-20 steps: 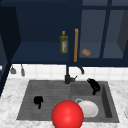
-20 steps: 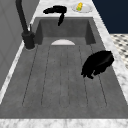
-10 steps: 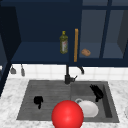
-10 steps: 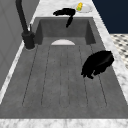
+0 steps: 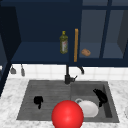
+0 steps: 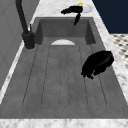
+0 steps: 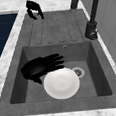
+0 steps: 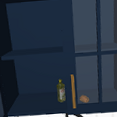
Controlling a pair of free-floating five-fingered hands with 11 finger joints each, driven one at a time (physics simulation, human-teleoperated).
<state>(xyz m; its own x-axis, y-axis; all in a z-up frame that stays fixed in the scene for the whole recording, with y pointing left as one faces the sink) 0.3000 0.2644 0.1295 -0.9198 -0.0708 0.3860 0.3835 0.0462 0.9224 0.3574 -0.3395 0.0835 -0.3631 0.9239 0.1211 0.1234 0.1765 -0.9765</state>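
Note:
My right hand hovers in the sink basin near its right wall, fingers stretched out. In the right side view this right hand lies just beside the rim of a white plate, which rests on the basin floor by the drain. The plate is left of the hand in the front view. My left hand hangs over the ribbed drainboard, fingers curled, holding nothing. From the left side, the left hand floats above the drainboard's right part, and the right hand shows far off.
A black faucet stands behind the sink's middle. A red ball sits at the front edge. The open blue cabinet holds an oil bottle, a wooden door handle and a brown lump. A small yellow item lies on the counter.
My right hand has moved right and down, from above the plate toward the basin's right wall. The left hand and the plate have stayed put.

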